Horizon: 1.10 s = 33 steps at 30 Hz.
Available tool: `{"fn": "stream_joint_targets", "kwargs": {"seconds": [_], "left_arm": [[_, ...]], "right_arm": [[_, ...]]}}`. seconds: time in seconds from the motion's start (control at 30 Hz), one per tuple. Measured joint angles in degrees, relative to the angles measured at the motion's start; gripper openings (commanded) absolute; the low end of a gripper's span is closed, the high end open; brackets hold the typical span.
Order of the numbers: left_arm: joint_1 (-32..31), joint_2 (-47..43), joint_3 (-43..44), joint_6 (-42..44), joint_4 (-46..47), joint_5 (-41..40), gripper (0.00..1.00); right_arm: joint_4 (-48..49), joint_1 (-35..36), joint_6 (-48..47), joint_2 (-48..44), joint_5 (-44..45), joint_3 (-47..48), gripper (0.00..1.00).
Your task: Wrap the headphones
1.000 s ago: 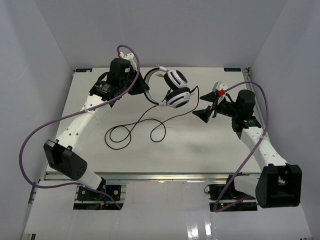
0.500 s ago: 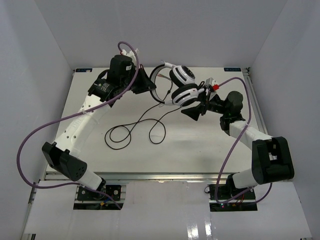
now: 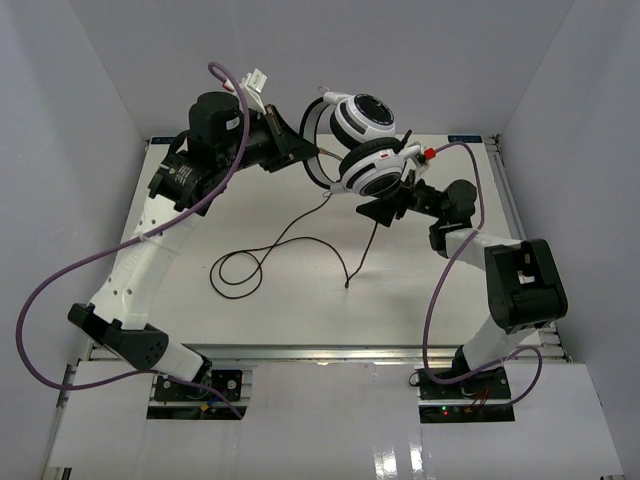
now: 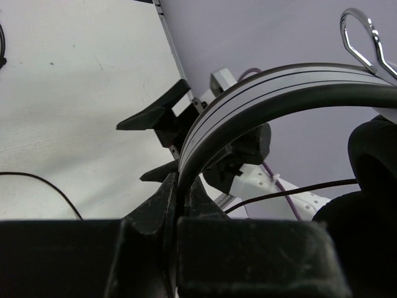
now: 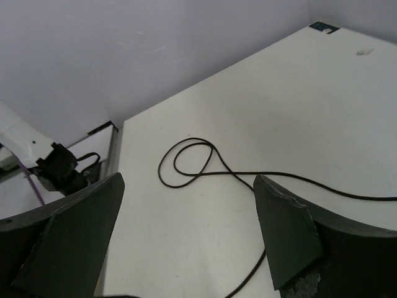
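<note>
The black-and-white headphones [image 3: 360, 140] are held up above the table. My left gripper [image 3: 305, 152] is shut on the headband [image 4: 267, 87], and the jaws pinch the band's lower end in the left wrist view [image 4: 180, 192]. The thin black cord [image 3: 361, 257] hangs from the headset to the table, where it lies in a loop [image 5: 273, 173]. My right gripper [image 3: 385, 208] is open and empty just below the lower ear cup [image 3: 375, 170]. In the right wrist view [image 5: 180, 242] its fingers stand wide apart above the cord.
The white table [image 3: 250, 330] has grey walls close on three sides. Thick purple cables [image 3: 60, 280] arc off both arms. The right arm's fingers [image 4: 155, 115] show just behind the headband in the left wrist view.
My left gripper has lifted the headphones off the table and up to the right. My right gripper has swung left, in under the lower ear cup. The cord's right part now hangs.
</note>
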Motion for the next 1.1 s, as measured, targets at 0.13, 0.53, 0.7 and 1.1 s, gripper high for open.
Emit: {"fn": "stream_joint_targets", "kwargs": {"seconds": [0.13,0.53,0.7,1.1], "left_arm": [[0.0,0.0,1.1,-0.6,-0.3,0.1,0.00],[0.0,0.0,4.9,2.1,-4.6,-5.5,0.00],[0.0,0.0,4.9,2.8,-5.7,-7.1,0.00],[0.0,-0.1,7.3,4.0,-7.9,-8.3,0.00]], "right_arm": [[0.1,1.8,5.0,0.7,-1.5,0.3,0.97],[-37.6,0.1,-35.3,-22.2,16.7,-0.3,0.91],[-43.4,-1.8,-42.7,-22.9,9.7,-2.4,0.90],[-47.2,-1.7,-51.4,-22.8,-14.7,-1.3,0.91]]}}
